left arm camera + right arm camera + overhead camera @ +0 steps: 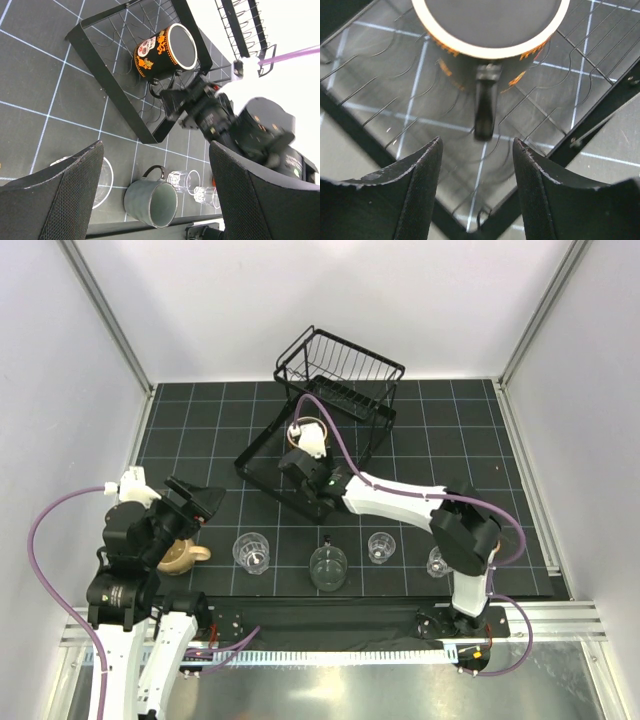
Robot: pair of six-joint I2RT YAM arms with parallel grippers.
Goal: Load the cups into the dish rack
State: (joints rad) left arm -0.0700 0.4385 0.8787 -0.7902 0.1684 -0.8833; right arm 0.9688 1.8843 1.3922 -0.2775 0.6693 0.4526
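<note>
1. Right claw (476,150): fingers parted, clamped on nothing; sits low over the flat lower frame of the dish rack (102,77), just short of the black-and-orange mug (490,55).
2. Black-and-orange mug: stands on the wires of that lower frame, pale-rimmed mouth up; handle turned toward the right claw and in line with the gap between its fingers, touching neither.
3. Left claw (156,147): wide apart and empty; hangs over the near-left part of the worktop (200,430), above the beige mug (180,556), and covers part of that mug in the top view.
4. Raised basket tier (345,365): rises just behind the lower frame on the far side, tilted; closes off the space beyond the black-and-orange mug.
5. Along the near edge of the worktop, well apart from the rack: beige mug at the left, then a clear tumbler (251,551), the grey mug (150,202) with its handle toward the rack, a small glass (380,546), and another small glass (437,562) at the right.
6. Right arm (400,502): stretches slantwise from the near right to the rack, passes between the row of cups and the lower frame, and hides part of the rightmost small glass.
</note>
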